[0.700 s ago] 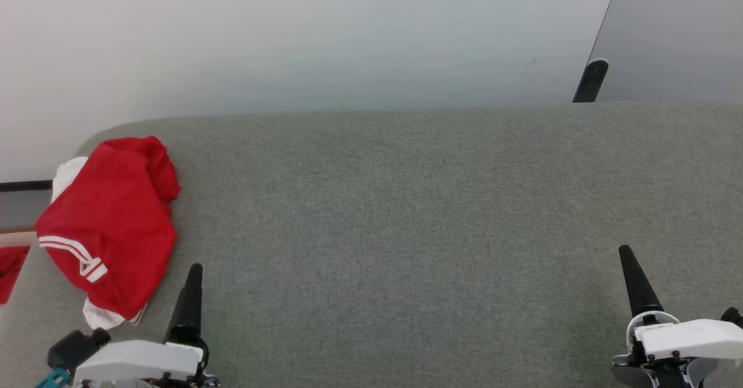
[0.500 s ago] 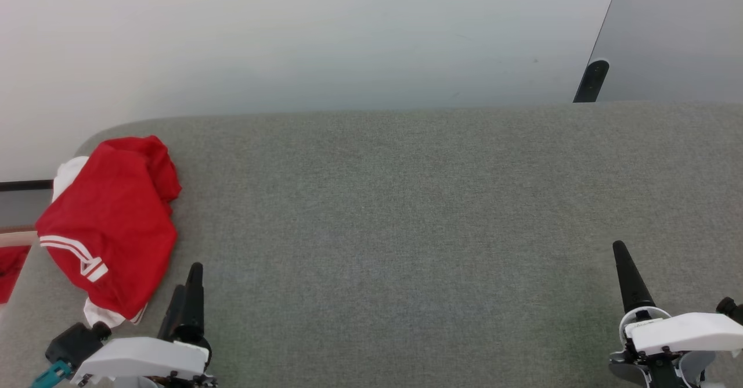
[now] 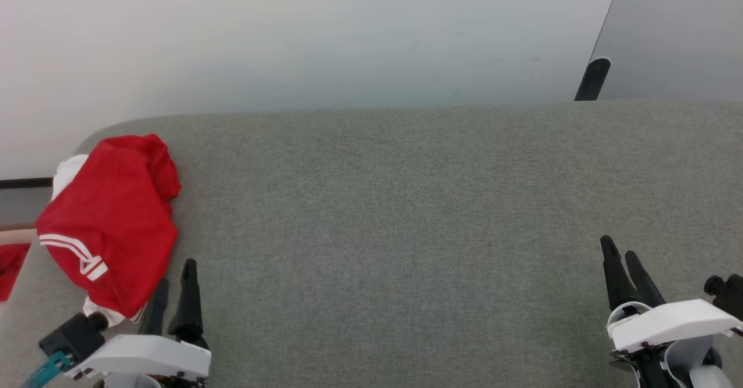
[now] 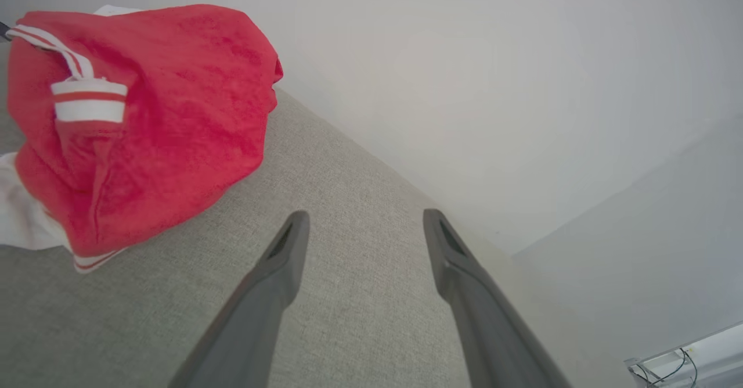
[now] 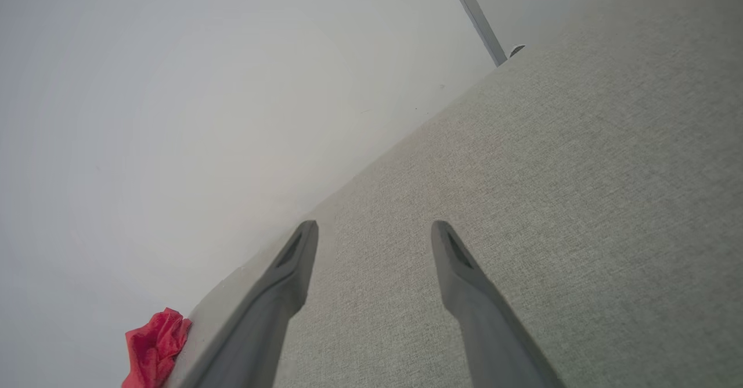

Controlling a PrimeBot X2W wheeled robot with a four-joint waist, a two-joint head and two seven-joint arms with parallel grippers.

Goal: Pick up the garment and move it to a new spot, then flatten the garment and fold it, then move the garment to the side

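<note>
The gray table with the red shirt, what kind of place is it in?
Probably a robot test room or lab, not a home: a big cloth-covered table, one crumpled garment on it, and the robot's left gripper and right gripper.

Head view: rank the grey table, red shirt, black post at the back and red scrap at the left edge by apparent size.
1. grey table
2. red shirt
3. red scrap and black post look alike; the scrap is cropped, so unranked.
</note>
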